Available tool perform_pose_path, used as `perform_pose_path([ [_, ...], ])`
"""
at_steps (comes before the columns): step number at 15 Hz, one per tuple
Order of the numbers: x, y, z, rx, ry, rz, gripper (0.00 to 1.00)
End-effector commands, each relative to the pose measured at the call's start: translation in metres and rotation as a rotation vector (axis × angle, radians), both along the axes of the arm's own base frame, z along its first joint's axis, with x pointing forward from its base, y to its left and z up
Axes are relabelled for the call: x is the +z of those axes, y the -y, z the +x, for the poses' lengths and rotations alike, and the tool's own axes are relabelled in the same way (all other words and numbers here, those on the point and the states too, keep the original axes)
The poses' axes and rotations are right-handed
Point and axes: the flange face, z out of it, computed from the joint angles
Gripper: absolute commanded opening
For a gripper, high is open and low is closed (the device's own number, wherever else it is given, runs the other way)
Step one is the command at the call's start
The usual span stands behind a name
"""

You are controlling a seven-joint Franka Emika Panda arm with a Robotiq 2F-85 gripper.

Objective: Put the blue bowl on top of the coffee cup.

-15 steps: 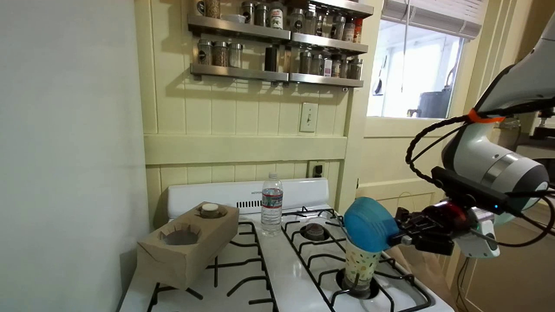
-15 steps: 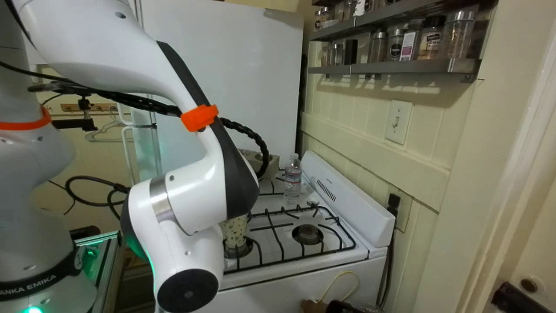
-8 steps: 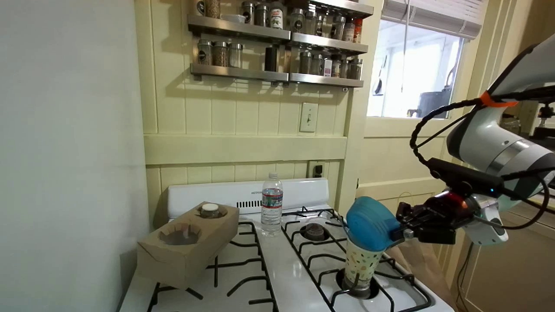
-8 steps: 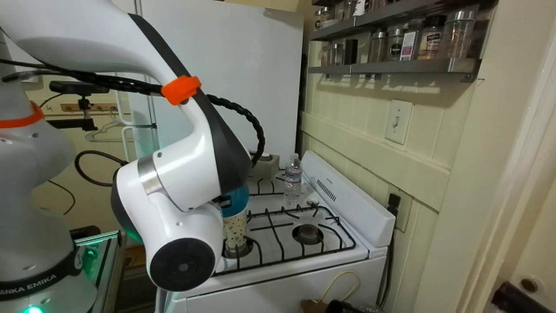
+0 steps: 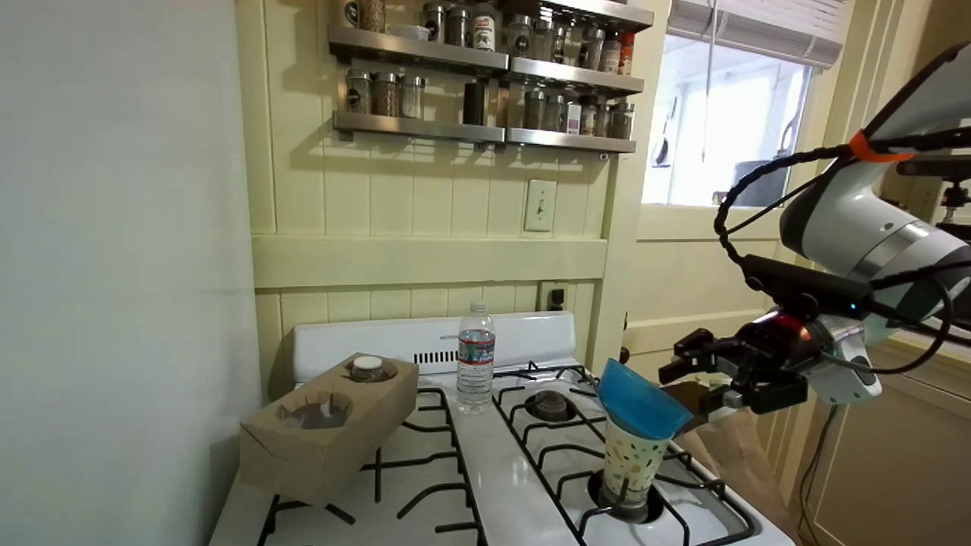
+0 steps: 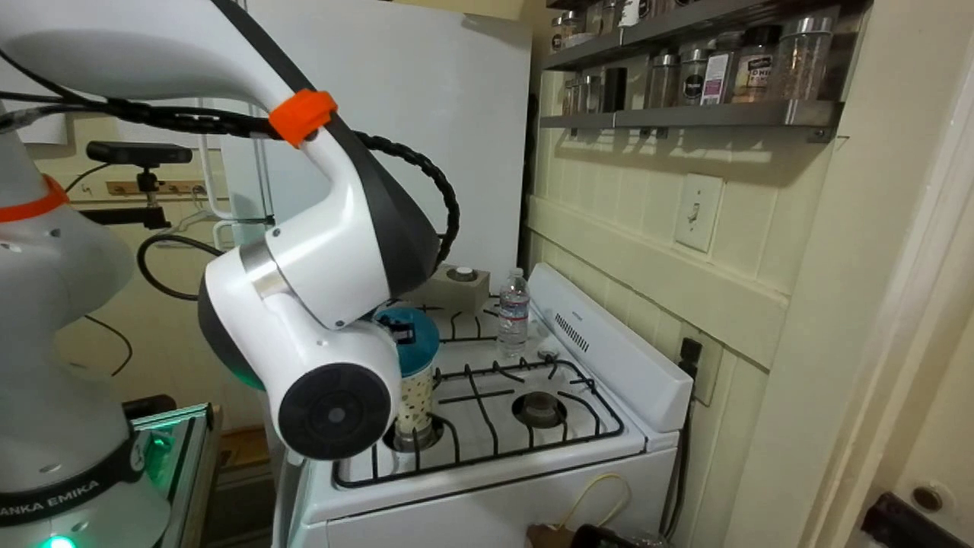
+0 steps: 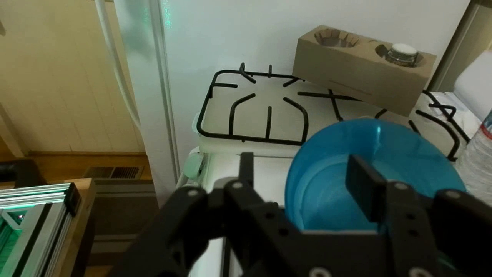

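- In the wrist view, the claw [image 7: 302, 173] stands spread and grips nothing: one finger [image 7: 367, 192] shows against the inside of the blue bowl [image 7: 392, 163], the other left of its rim. Letting go looks like the step in hand; best hold the fingers wide and back off slowly and straight, so neither hooks the rim.
- The bowl rests on the coffee cup [image 6: 417, 402], hollow side up but tilted toward the claw; it should settle first, since a light paper cup could tip. No contents show in the bowl; the cup's inside is hidden.
- Farther right in an exterior view, across the counter [image 5: 493, 485], a cardboard box [image 6: 466, 299]: a white-lidded jar [image 6: 463, 275] sits in one round cut-out; what lies down the other is hard to tell.
- Then a clear, labelled bottle [image 6: 513, 310]; how full, I cannot tell.
- Rightmost, spice jars [image 6: 692, 78] on wall shelves [image 6: 730, 116], contents too small to name.
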Motion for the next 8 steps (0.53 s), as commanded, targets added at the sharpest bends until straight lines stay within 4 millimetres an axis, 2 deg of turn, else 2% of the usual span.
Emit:
perform_pose_path([
  [1,0.018,-0.007,-0.005,-0.003,0.003,-0.06,0.96],
  [3,0.03,-0.012,-0.005,0.01,0.028,-0.079,1.0],
  [6,0.062,-0.023,-0.012,0.062,0.108,-0.189,1.0],
  [8,0.086,-0.03,-0.01,0.099,0.133,-0.286,1.0],
])
